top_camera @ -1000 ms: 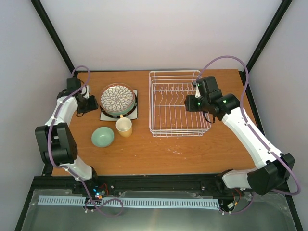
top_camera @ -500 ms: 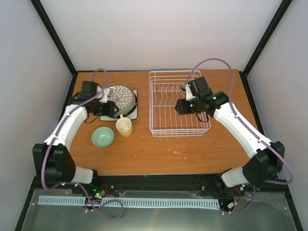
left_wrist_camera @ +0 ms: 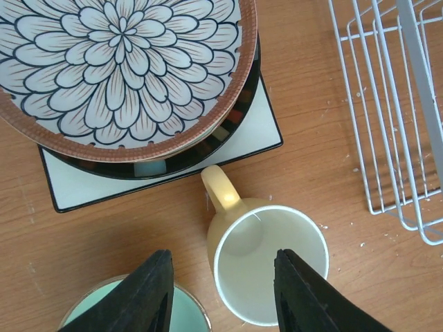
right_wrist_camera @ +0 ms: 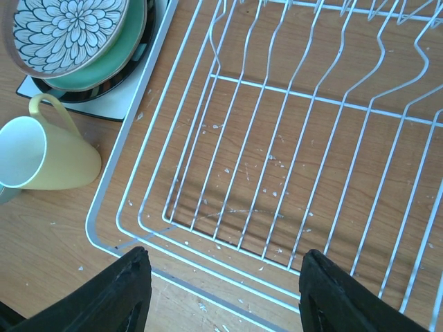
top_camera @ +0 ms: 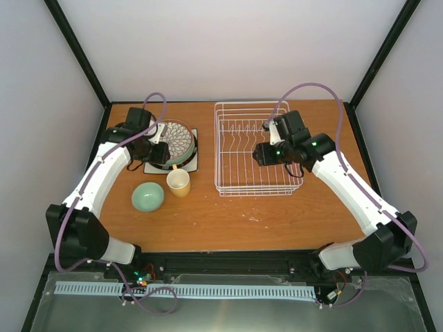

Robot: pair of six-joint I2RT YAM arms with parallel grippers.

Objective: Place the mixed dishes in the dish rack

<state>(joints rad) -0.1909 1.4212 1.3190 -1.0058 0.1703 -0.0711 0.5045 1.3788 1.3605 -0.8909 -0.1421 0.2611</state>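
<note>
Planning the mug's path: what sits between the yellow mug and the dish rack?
Nothing; only bare wooden table separates the yellow mug from the dish rack, seen in the top external and left wrist views.

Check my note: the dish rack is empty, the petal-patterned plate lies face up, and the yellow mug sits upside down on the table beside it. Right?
Not quite. The yellow mug stands upright, mouth up; the left wrist view looks straight into it. The rest holds: the dish rack is empty, and the petal-patterned plate lies face up beside the mug.
</note>
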